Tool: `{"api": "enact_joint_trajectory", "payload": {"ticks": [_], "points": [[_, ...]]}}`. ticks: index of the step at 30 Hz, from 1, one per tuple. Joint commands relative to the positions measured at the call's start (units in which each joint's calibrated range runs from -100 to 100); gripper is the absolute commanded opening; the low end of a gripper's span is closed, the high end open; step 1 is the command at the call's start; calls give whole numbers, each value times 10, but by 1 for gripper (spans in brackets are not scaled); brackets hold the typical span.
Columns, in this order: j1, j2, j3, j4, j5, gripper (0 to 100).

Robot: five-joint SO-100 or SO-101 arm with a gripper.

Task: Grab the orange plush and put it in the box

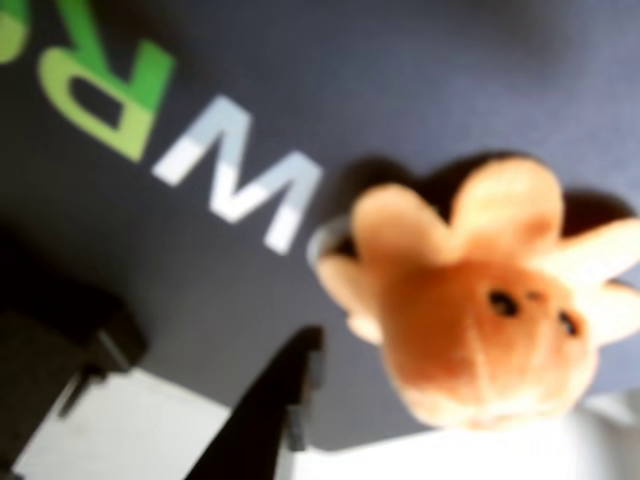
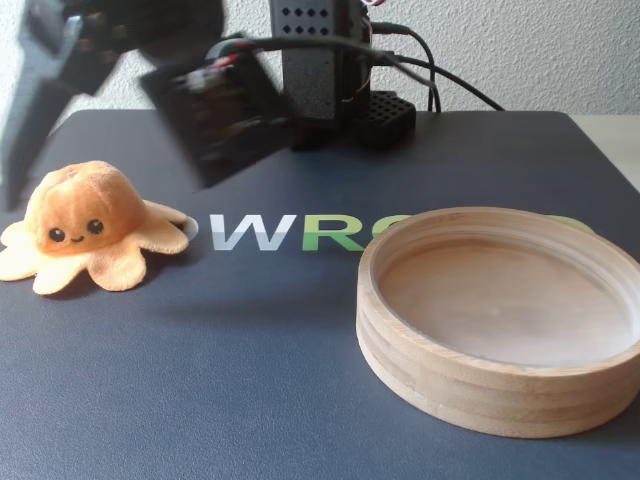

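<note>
The orange plush [image 2: 88, 226] sits on the dark mat [image 2: 250, 360] at the left of the fixed view, well apart from the empty box [image 2: 450, 395] on the right, and the claw [image 2: 40, 90] hangs blurred above it, holding nothing, though I cannot tell how wide its jaws stand. Coming down off-centre could pinch just a floppy tentacle and let the toy slip. Open mat lies between the two, but the raised rim could snag a low carry.

Dark blue lettered mat [image 2: 300, 360] before a white textured wall [image 2: 540, 50].
</note>
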Motion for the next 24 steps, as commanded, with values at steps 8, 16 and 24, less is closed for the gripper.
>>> {"api": "enact_joint_trajectory", "payload": {"ticks": [8,16,24], "points": [[71,93,-12,-44,1,45],[82,97,-10,-39,-3,41],[91,94,-52,-43,23,2]]}}
